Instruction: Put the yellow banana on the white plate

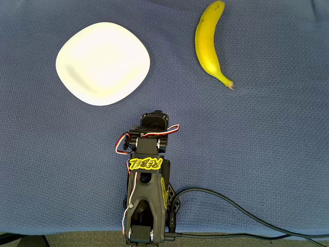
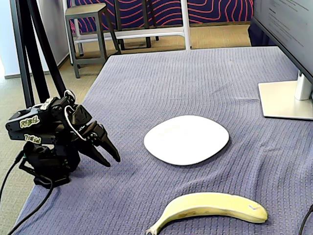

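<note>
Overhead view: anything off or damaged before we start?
Nothing stands out. The banana lies whole on the blue cloth, apart from the plate, which is bare and flat. The claw is folded back near the arm's base, its fingers close together, holding nothing. The cloth shows mild wrinkles in the fixed view, no spills.

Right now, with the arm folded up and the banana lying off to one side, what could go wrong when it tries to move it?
The yellow banana is curved and smooth, so it might roll or slip as the gripper closes on it.

It lies apart from the white plate, so a loose hold could drop it on the blue cloth partway.

The plate looks glossy; a banana set near its rim may slide off.
</note>
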Tool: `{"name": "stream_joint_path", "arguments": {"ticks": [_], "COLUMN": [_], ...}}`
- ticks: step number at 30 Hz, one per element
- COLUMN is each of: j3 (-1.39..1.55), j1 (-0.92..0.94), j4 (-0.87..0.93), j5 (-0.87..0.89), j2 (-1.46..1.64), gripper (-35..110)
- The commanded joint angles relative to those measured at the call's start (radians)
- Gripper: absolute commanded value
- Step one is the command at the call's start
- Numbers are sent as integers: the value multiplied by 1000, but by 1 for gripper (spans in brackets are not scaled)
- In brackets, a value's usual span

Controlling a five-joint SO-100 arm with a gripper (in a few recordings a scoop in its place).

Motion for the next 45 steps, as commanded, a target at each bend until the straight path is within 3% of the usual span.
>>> {"name": "stream_joint_path", "arguments": {"ticks": [1, 8, 18, 45], "j3": [-86, -80, -193, -985], "j1": [-44, -49, -66, 164], "j4": [-123, -143, -150, -364], "j5": [-15, 17, 195, 960], "j2": [-71, -72, -187, -1213], "gripper": [15, 17, 23, 33]}}
